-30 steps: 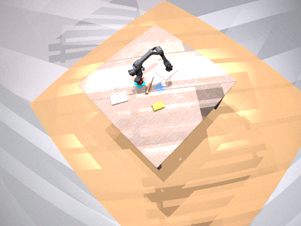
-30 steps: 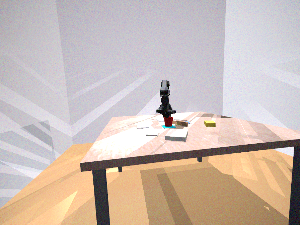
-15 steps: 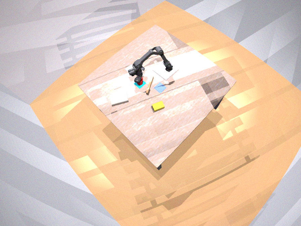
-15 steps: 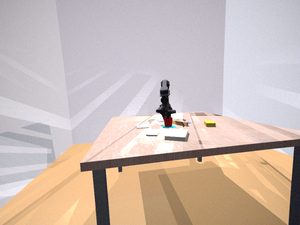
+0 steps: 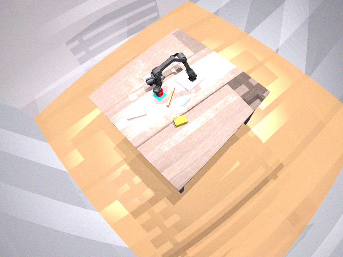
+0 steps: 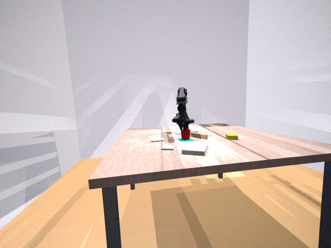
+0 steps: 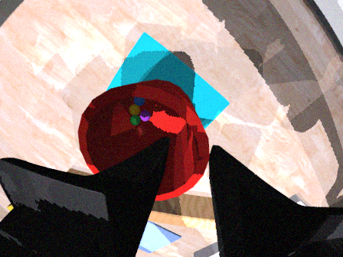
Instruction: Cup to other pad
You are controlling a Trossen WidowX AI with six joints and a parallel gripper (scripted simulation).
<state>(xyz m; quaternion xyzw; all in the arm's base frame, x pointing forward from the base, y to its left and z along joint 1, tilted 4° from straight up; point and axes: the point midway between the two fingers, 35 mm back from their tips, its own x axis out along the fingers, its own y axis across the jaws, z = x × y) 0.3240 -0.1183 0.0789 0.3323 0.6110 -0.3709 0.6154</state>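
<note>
- pincer (image 7: 186,153) released, its fingers straddling the cup (image 7: 144,136) rim on the pad (image 7: 168,79).
- risk: lifting off crooked snags the rim, tipping marbles (image 7: 138,112) out.

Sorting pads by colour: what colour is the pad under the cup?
Bright cyan pad under the red cup; the wrist view shows it best.

Glossy red cup (image 7: 143,136), matt cyan pad (image 7: 210,97), wood-grain table (image 6: 240,149), matt black gripper (image 7: 186,158).
</note>
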